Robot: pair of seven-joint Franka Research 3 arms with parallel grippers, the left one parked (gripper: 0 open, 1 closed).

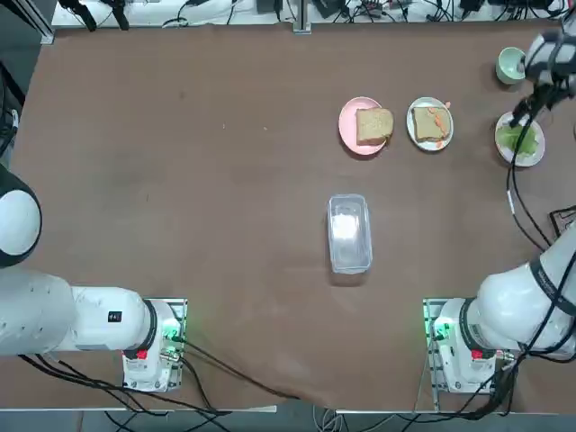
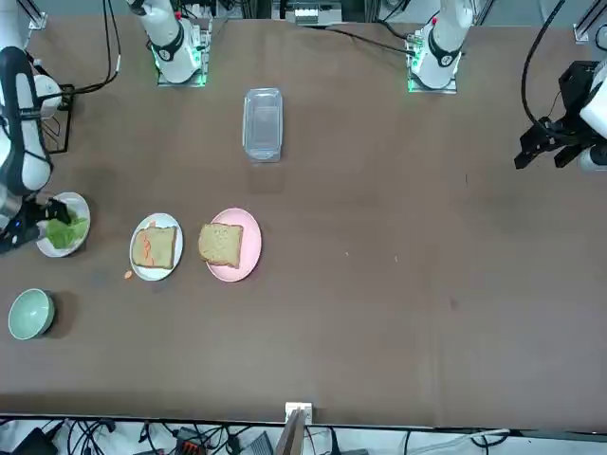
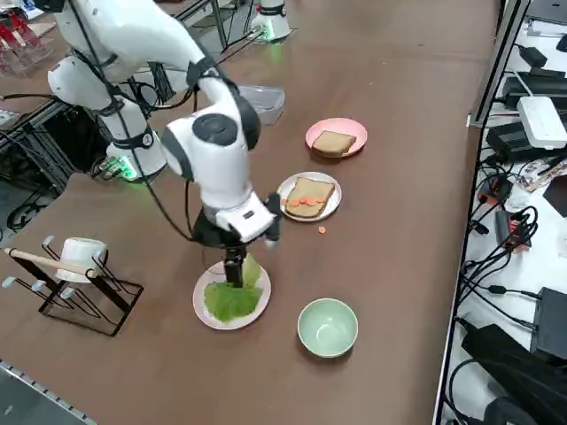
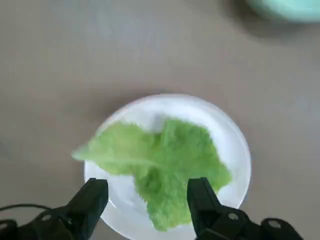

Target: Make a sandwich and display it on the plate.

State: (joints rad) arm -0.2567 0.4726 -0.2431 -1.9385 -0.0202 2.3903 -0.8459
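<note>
No assembled sandwich exists at this moment; its parts lie apart on three plates. The green lettuce leaf [image 4: 160, 167] lies flat on a small round glossy white plate [image 4: 235, 145], directly beneath the right hand [image 4: 148, 202]. The hand points straight down, its two black fingers [image 4: 90, 200] spread wide and empty, straddling the near portion of the leaf without gripping it. Whether the fingertips touch the leaf cannot be told.

Just beyond the hand, further along the row, a second white plate [image 3: 330, 205] carries a tan-brown bread slice with orange bits on top [image 3: 308, 196]; one orange crumb [image 3: 321, 230] lies on the brown table [image 3: 399, 266] beside it. Further still from the hand, a pink plate [image 3: 353, 133] holds a plain tan-brown bread slice [image 3: 333, 142]. A pale green bowl [image 3: 328, 327] sits close to the hand, off to one side of the row. A clear plastic lidded container [image 1: 349, 232] and a wire rack [image 3: 80, 292] stand well apart.

Assessment: the step in hand appears to be picking up the lettuce. Risks noted:
- The leaf is thin and flat; the fingers may close on the glazed plate and slide, or pinch only an edge and tear it.
- A downward push could shift the light plate toward the bowl.
- A limp leaf may droop and drop during carrying.
</note>
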